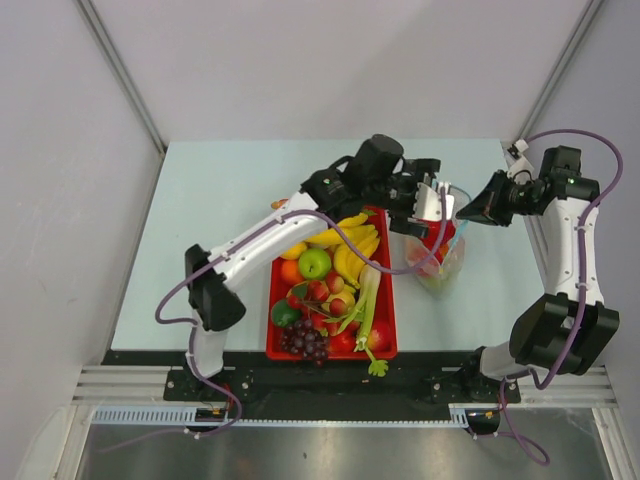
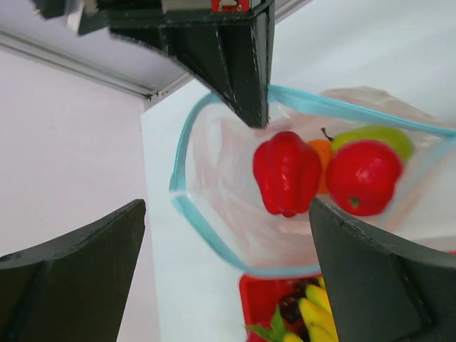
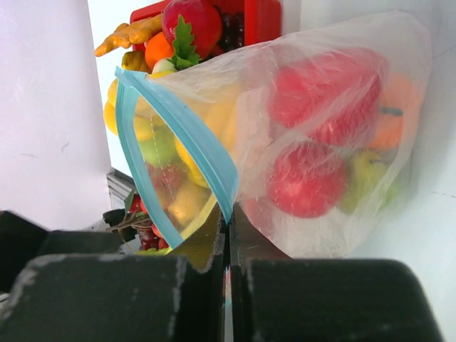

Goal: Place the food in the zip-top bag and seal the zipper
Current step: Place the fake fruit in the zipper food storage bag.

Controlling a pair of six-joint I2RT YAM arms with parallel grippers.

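The clear zip-top bag (image 1: 438, 258) stands right of the tray, its mouth open. Its teal zipper (image 2: 214, 235) forms an open loop. Inside lie a red pepper (image 2: 286, 171), a red fruit (image 2: 363, 176), an orange and a green pear (image 2: 381, 135). My left gripper (image 1: 425, 197) hovers over the mouth, open and empty (image 2: 226, 206). My right gripper (image 1: 468, 212) is shut on the zipper strip at the bag's rim (image 3: 228, 214) and holds it up. More food, with bananas (image 1: 350, 245), a green apple (image 1: 314, 263) and grapes (image 1: 305, 340), lies in the tray.
The red tray (image 1: 389, 330) sits at the table's front centre, just left of the bag. The left arm reaches over its top end. My right gripper's dark fingers (image 2: 242, 64) show at the bag's far rim in the left wrist view.
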